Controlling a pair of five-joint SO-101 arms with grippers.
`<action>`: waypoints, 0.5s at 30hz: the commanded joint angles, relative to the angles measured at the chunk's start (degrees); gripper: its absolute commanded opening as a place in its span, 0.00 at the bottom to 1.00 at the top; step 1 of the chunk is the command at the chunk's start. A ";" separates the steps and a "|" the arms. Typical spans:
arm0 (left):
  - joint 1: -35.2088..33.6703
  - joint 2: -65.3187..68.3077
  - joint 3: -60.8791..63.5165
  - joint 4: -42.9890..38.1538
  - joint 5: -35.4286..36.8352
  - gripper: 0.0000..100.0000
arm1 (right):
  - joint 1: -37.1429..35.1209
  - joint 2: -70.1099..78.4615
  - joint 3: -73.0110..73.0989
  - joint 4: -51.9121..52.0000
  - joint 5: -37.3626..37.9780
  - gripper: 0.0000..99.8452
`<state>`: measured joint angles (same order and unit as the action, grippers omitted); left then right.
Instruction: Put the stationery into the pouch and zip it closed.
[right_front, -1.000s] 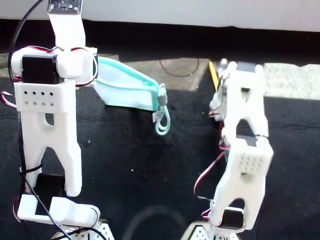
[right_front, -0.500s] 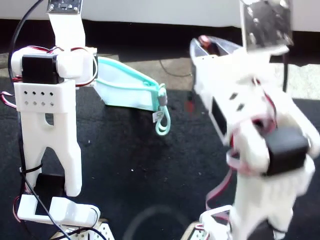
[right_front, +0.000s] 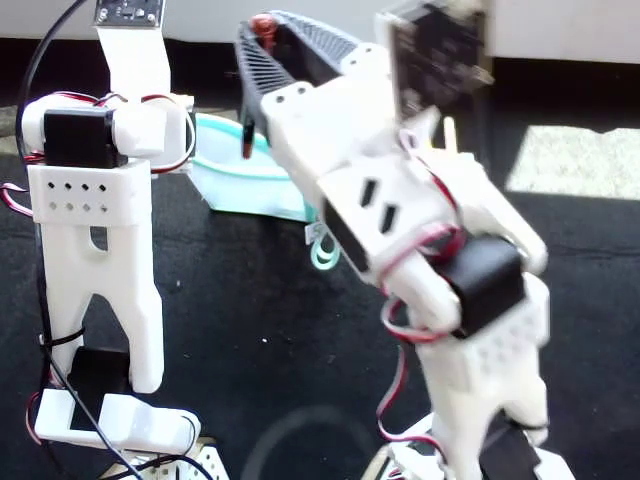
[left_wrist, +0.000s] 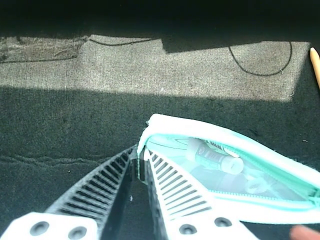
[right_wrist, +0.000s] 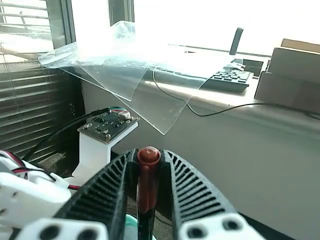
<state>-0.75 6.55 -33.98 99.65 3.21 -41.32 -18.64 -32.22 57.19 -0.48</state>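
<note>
Two grippers are engaged. The left gripper (left_wrist: 140, 152) is clamped on the pouch (left_wrist: 235, 187) at its end rim, with the mouth open. The right gripper (right_front: 263, 27) grips the red-capped pen (right_wrist: 145, 195) directly above the pouch. The pen's long axis is near upright, lower end toward the mouth.

So the pouch (left_wrist: 167, 122) is mint green with white trim. It's laid flat on the dark mat with the zip undone, and one corner is pinched at the tips of the left gripper (left_wrist: 137, 152). A white capped tube (left_wrist: 215, 156) can be seen inside through the opening. A mint wrist loop (right_front: 325, 252) is attached at the far end. A dark red pen (right_wrist: 148, 172) is clamped upright in the right gripper (right_wrist: 148, 156), held up off the mat. A yellow pencil (left_wrist: 315, 62) is lying on the mat, well apart from the pouch.
</note>
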 joint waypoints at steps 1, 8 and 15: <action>0.75 2.77 0.57 0.79 0.44 0.01 | -1.45 1.98 -0.66 -1.36 -0.26 0.01; 0.57 2.77 0.57 0.79 0.44 0.01 | 0.04 7.60 -0.48 -1.45 -0.26 0.01; 0.57 2.77 0.57 0.79 0.44 0.01 | 3.12 14.64 -0.48 -1.19 -0.53 0.01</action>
<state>-0.75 6.55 -33.98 99.65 3.21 -39.56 -5.27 -32.22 57.01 -0.57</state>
